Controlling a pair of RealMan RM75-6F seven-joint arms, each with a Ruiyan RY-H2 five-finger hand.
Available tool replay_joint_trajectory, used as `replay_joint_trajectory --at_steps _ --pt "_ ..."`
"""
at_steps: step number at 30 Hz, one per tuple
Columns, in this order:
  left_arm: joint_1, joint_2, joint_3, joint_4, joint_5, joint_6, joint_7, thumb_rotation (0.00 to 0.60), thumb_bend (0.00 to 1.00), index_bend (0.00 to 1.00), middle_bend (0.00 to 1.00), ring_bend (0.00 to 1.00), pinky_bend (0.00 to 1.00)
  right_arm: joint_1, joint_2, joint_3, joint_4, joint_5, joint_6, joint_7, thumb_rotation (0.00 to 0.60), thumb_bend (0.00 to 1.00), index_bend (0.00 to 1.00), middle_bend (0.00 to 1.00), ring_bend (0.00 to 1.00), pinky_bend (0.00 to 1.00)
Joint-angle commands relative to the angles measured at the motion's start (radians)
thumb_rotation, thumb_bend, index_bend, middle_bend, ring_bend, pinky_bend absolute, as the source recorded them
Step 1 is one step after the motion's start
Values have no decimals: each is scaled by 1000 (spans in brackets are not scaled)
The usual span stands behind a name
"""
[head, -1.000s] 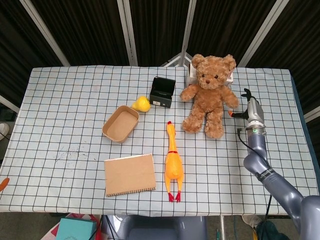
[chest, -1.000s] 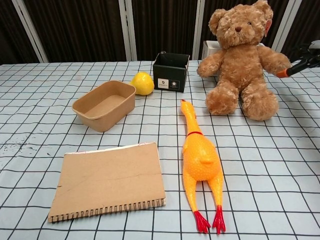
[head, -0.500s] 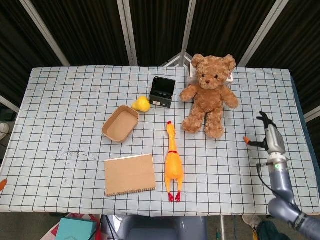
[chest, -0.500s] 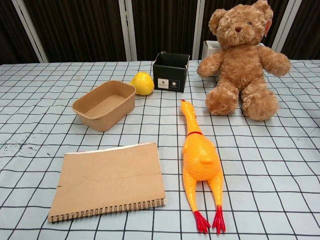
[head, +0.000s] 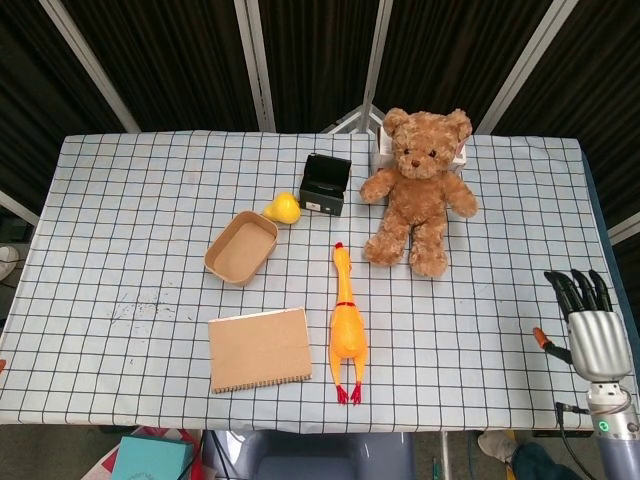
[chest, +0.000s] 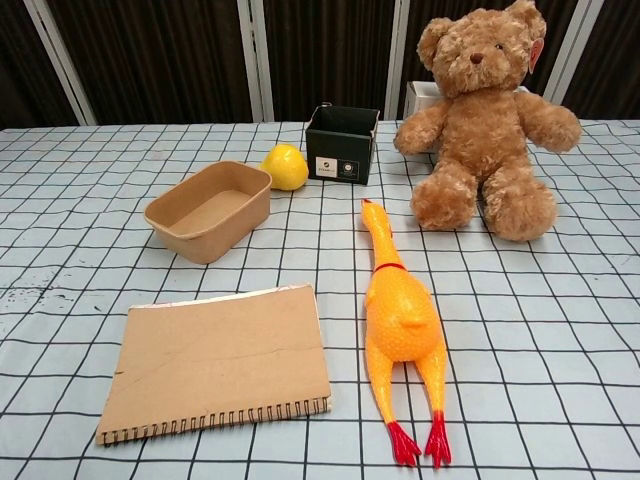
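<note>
Pulled back from the teddy bear since a second ago, the right hand now hovers over the table's near right corner, fingers straight and spread, holding nothing. That bear sits upright well ahead of it and to its left, untouched. Further left lie the rubber chicken, the spiral notebook, the cardboard tray, the yellow pear-shaped toy and the small black box. Neither view shows the left hand. This looks like a retreat between grasps; any fresh reach calls for swinging forward and leftward again
</note>
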Motion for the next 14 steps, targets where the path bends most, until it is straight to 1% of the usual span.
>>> replay_joint_trajectory --at_steps 1,6,14 --pt "2 0 0 1 2 3 -3 600 269 227 0 0 135 -14 23 -16 9 -1 5 -59 600 236 153 193 105 0" --pt "3 -3 3 1 12 9 2 600 269 227 0 0 135 -18 57 -35 -38 22 -38 -78 600 237 159 193 105 0" --pt "1 -8 -4 9 11 13 3 600 269 227 0 0 135 -14 70 -32 -65 62 -70 -93 600 237 159 193 105 0"
